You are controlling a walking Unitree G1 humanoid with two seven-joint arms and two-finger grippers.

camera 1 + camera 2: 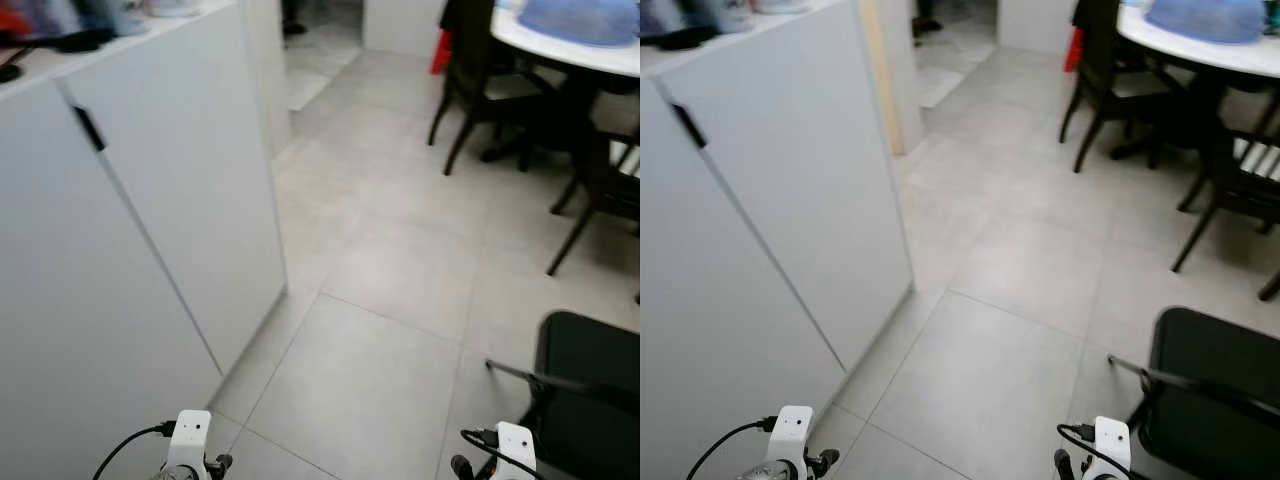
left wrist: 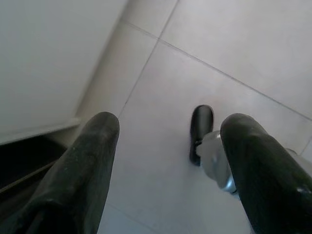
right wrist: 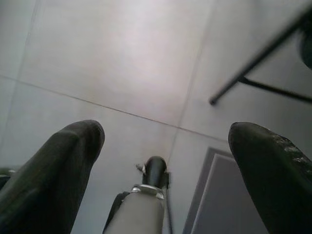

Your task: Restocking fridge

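Facing white cabinet (image 1: 150,220) with black handle (image 1: 89,128), doors closed.

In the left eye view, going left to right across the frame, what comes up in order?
White cabinet with its black handle → bare tiled floor → dark dining chair → white round table with a blue cover on it.

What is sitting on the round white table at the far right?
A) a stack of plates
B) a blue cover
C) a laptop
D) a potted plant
B: a blue cover rests on the white table, with dark chairs drawn up around it.
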